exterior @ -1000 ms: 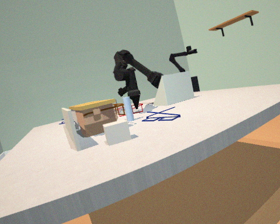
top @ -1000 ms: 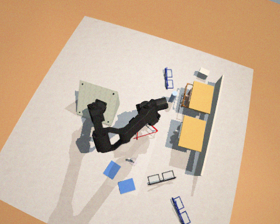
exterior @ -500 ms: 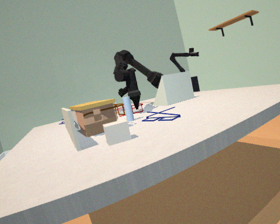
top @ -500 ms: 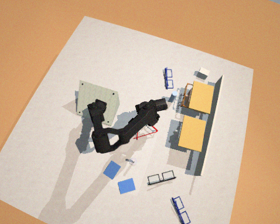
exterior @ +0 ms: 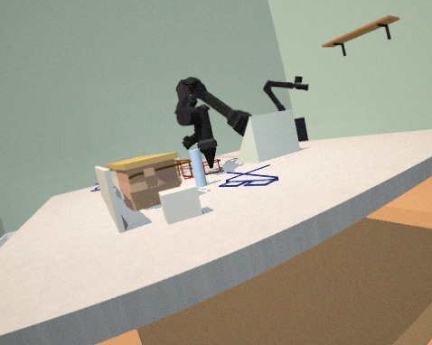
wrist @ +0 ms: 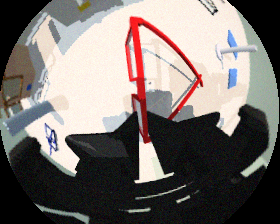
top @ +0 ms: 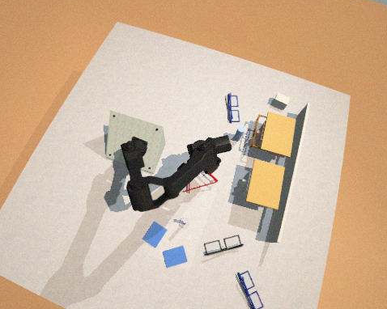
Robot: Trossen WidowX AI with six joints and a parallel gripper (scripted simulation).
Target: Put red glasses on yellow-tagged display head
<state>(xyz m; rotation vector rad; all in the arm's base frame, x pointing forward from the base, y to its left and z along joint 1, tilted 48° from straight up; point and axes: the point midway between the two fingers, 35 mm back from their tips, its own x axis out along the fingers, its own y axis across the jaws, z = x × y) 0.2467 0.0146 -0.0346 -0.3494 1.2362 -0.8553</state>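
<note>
- Apparently pinching the front frame of the red glasses [top: 203, 185] [exterior: 217, 163] [wrist: 138, 55] between nearly closed fingers [exterior: 211, 161].
- Located low at the counter [top: 169, 72] [exterior: 302, 202] [wrist: 95, 75], well apart from both heads.
- Approach done; grip likely just made.
- Left: lifting, carrying, seating on the tagged head, releasing.

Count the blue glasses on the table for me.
2. One pair lies near the light blue post; the other lies beyond the black glasses, cut off by the top view's edge. Another could be hidden behind the arm.
</note>
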